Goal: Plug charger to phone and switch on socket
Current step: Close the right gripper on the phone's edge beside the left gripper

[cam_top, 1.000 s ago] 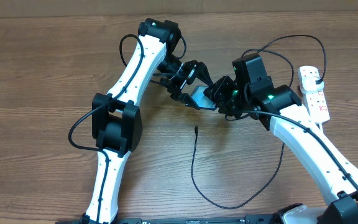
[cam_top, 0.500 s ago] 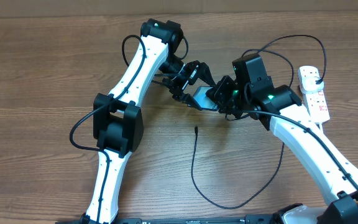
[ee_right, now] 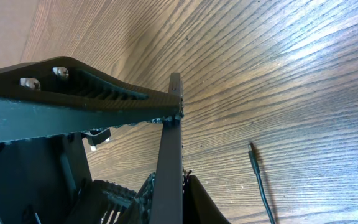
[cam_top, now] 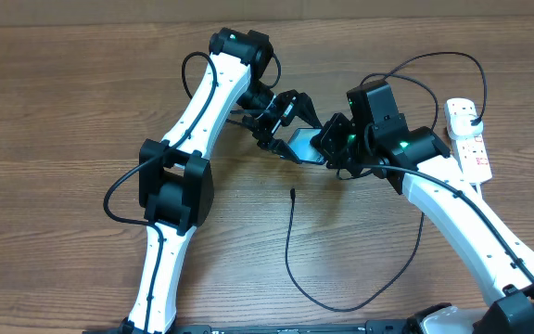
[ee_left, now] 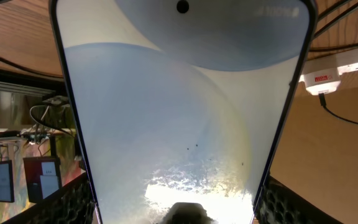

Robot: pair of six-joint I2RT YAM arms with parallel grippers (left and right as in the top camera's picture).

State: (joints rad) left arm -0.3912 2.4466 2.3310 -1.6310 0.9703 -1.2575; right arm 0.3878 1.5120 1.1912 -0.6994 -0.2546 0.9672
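Over the brown wooden desk (cam_top: 63,111), my left fingers (ee_left: 73,200) and right fingers (ee_right: 107,200) are both clamped on the slim black-framed, pale-blue-screened phone (cam_top: 302,145). The thin black charger cable's connector tip (cam_top: 291,192) lies loose, pointing twelve, at six o'clock from it, about as near either arm; the phone's charging port is hidden.

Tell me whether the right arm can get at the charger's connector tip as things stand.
Likely not yet. The connector tip lies uncovered on the table near the right gripper, but its fingers look closed on the phone, which the left gripper also grips.
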